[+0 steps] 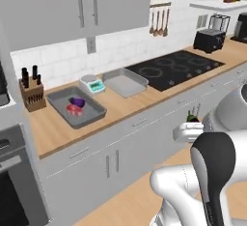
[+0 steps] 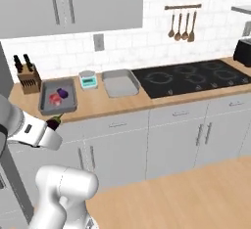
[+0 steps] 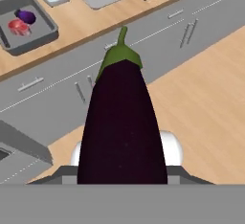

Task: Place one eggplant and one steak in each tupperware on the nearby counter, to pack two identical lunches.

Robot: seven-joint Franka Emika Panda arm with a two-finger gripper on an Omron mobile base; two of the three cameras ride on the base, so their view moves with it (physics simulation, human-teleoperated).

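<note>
My gripper (image 1: 191, 122) is shut on a long dark purple eggplant (image 3: 122, 122) with a green stem, held out over the floor in front of the cabinets. On the wooden counter (image 1: 120, 108) sit two grey tupperware trays. The left tupperware (image 1: 91, 116) holds a small purple eggplant (image 1: 77, 102) and a red steak (image 1: 74, 109). The right tupperware (image 1: 124, 82) is empty. From the right base view the gripper (image 2: 54, 122) hangs just below the left tray (image 2: 58, 108). In the hand view both trays lie far beyond the held eggplant's tip, and the eggplant hides my fingertips.
A knife block (image 1: 32, 93) stands left of the trays and a kitchen scale (image 1: 92, 85) sits between them. The black stovetop (image 1: 176, 68) lies to the right, with a toaster (image 1: 209, 40) beyond. An oven (image 1: 9, 181) is at far left. Wooden floor lies below.
</note>
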